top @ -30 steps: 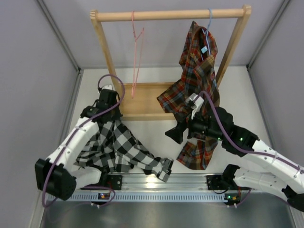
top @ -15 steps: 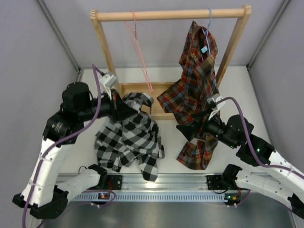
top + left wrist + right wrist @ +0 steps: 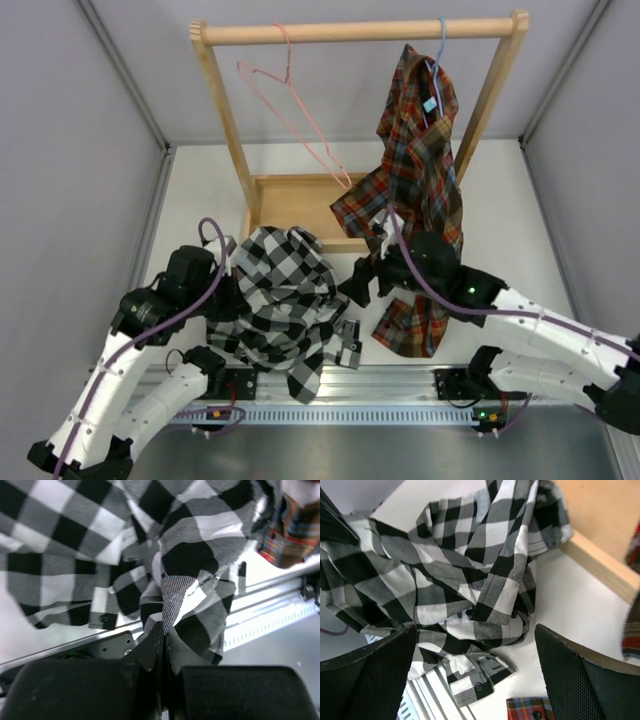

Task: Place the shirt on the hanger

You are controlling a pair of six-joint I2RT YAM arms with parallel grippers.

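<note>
1. Judging by how things lie, barely any of this job is done. The shirt is bunched in a heap on the desk, just in front of the wooden rack's base. One end is spilled over the metal rail at the near edge.
2. The hanger is hooked on the rack's top bar at a slant and totally bare. No cloth is threaded onto it, and it's kept well apart from the shirt.
3. The left pincer is clamped tight, with a fold of the check fabric pinched between its fingers, so at least a grip is had. Which part is grabbed (collar, hem or sleeve) can't be told from the crumple.
4. The right pincer is spread wide with nothing held, and is hung just above the heap's right side. A buttoned edge can be made out below it.
5. Pretty much everything is left, it's reckoned. A shoulder or the collar has to be found and opened up, then the hanger's arms have to be fed inside. After that the shirt has to be left hanging on the bar.
6. The plaid shirt on the blue hanger is parked right beside the work area, so a snag there is something to be watched for.
</note>
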